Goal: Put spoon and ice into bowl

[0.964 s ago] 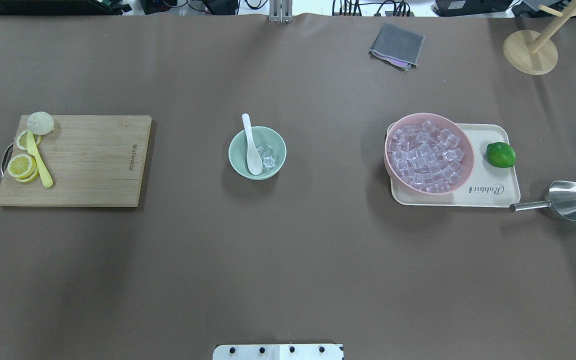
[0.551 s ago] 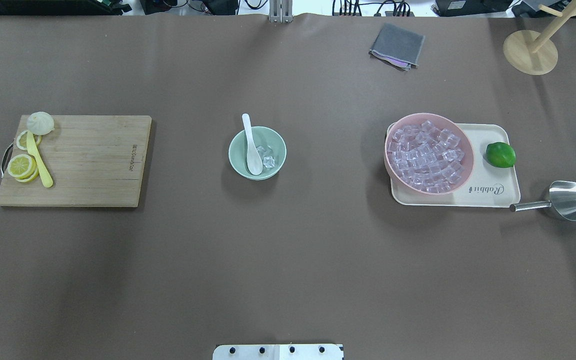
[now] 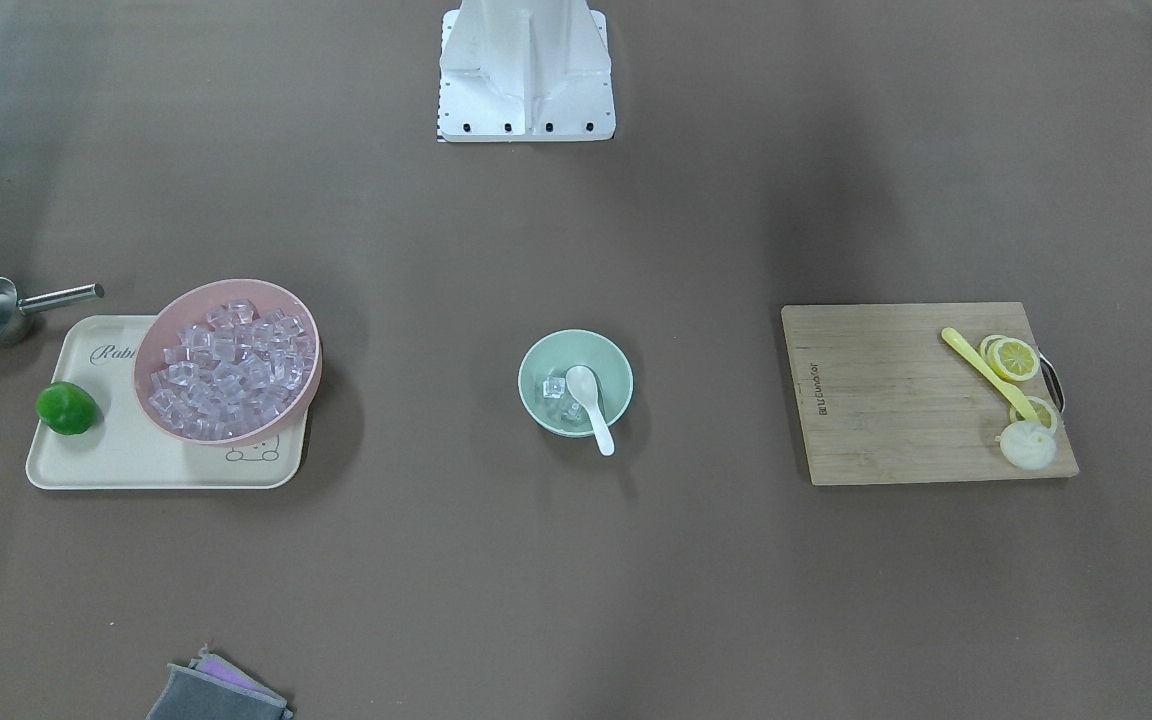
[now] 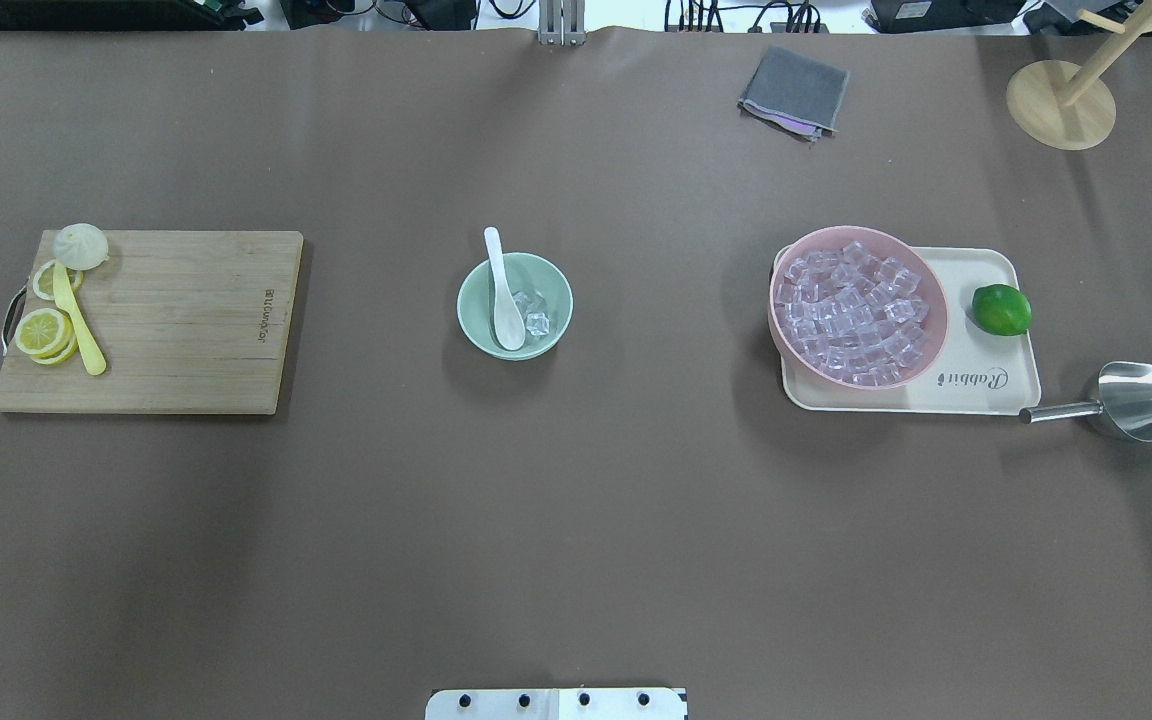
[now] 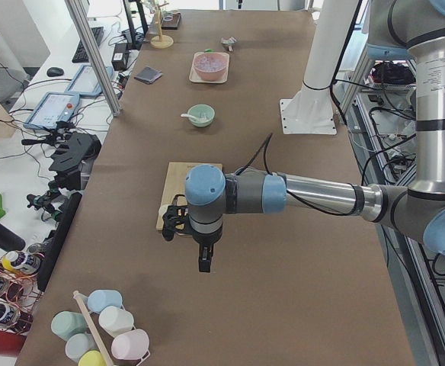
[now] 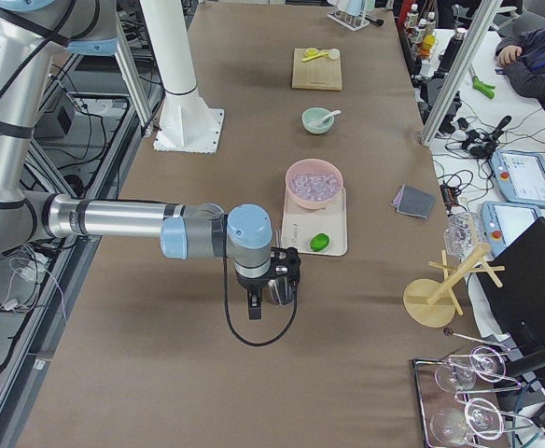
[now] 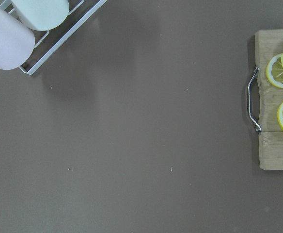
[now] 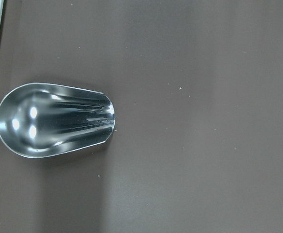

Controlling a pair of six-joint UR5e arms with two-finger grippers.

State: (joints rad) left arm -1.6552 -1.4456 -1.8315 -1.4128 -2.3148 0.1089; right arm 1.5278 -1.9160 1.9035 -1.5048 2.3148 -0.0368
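The mint-green bowl (image 4: 466, 300) stands at the table's middle; it also shows in the front view (image 3: 534, 362). The white spoon (image 4: 503, 295) lies in it, scoop down inside and handle resting over the far rim. A few clear ice cubes (image 4: 534, 315) lie in the bowl beside the scoop. My left gripper (image 5: 174, 223) shows only in the left side view, past the cutting board's outer end. My right gripper (image 6: 285, 271) shows only in the right side view, just past the metal scoop's outer end. I cannot tell whether either is open or shut.
A pink bowl (image 4: 774, 290) full of ice sits on a cream tray (image 4: 986, 385) with a lime (image 4: 1001, 309). A metal scoop (image 4: 1136, 400) lies right of the tray. A cutting board (image 4: 186, 320) with lemon slices and a yellow knife (image 4: 76, 320) lies left. A grey cloth (image 4: 794, 90) lies far back.
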